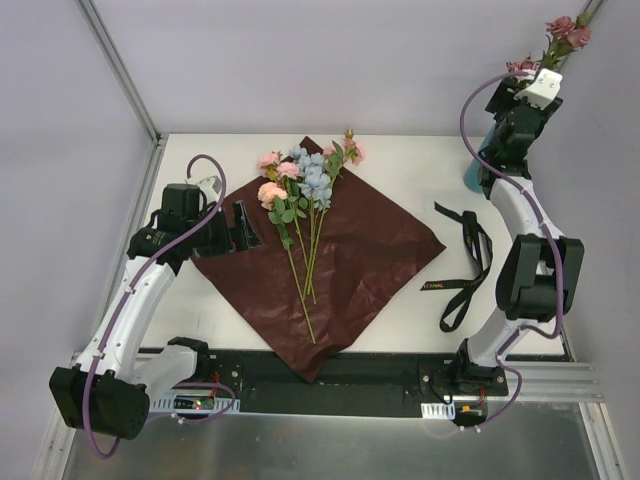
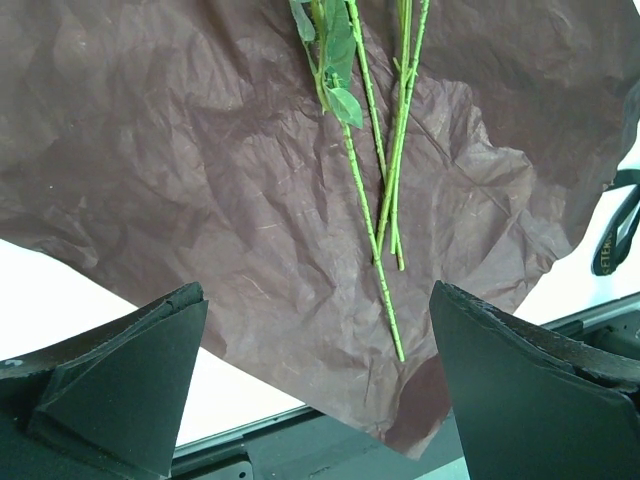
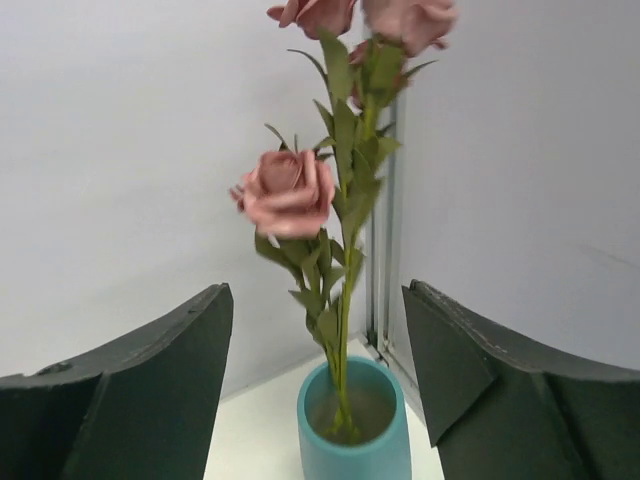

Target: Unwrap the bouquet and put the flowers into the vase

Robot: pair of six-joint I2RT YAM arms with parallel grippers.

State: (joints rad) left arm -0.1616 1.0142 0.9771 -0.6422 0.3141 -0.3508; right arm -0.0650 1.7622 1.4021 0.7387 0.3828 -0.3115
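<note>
The bouquet lies unwrapped: pink, blue and peach flowers [image 1: 305, 185] rest on the spread maroon paper [image 1: 370, 255], their green stems [image 2: 375, 190] showing in the left wrist view. My left gripper [image 1: 240, 228] stands open over the paper's left corner, holding nothing. The teal vase [image 3: 355, 430] stands at the far right corner, mostly hidden behind my right arm in the top view [image 1: 472, 175]. A stem with mauve-pink roses [image 3: 290, 190] stands in it, its blooms [image 1: 567, 32] rising above the arm. My right gripper [image 1: 515, 90] is open above the vase, its fingers apart from the stem.
A black ribbon [image 1: 470, 265] lies loose on the white table to the right of the paper. Walls and a metal frame post [image 3: 378, 290] close in behind the vase. The paper's near corner hangs over the black rail [image 1: 330, 375] at the front edge.
</note>
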